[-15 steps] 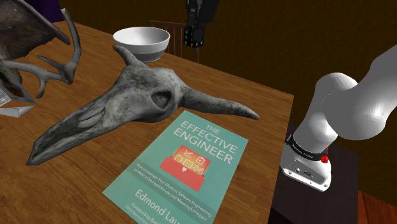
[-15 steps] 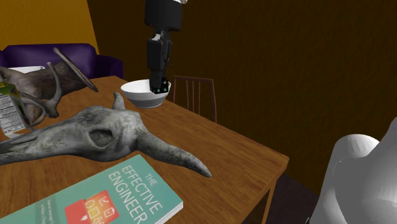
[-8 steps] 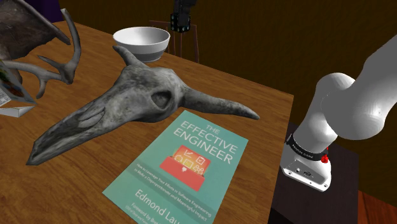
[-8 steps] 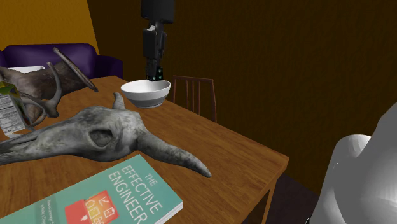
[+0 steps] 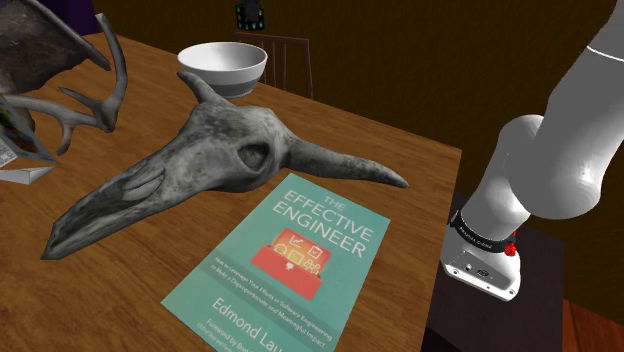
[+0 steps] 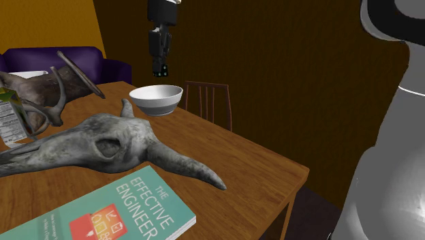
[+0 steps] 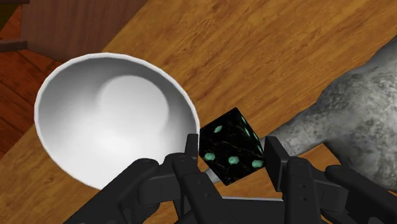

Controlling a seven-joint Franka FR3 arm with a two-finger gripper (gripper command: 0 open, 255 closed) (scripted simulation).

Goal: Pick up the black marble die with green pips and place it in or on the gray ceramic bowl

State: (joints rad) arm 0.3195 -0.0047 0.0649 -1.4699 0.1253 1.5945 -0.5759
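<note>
A black die with green pips point(image 7: 230, 146) is clasped between my black fingers point(image 7: 191, 153), so my gripper point(image 7: 232, 154) is shut on it. The pale bowl point(image 7: 114, 118) lies below, and the die lines up with the part of its rim nearest the skull. In the second exterior view my gripper point(image 6: 160, 68) hangs in the air a short way above the bowl point(image 6: 156, 99), die point(image 6: 160, 70) at its tip. In the shoulder view the gripper point(image 5: 248, 16) with the die sits at the top edge, beyond the bowl point(image 5: 222, 64).
A large grey animal skull point(image 5: 200, 165) lies across the wooden table point(image 5: 400, 150) close to the bowl. A teal book point(image 5: 290, 250) lies nearer the stand. Antlers point(image 5: 80, 100) and a carton point(image 6: 10, 119) stand at the table's left end in the exterior views. A chair point(image 6: 208, 102) stands behind the table.
My gripper has risen and shifted toward the shoulder view's left with the die still in it. It was level with the bowl's side; now it hangs higher, above the bowl.
</note>
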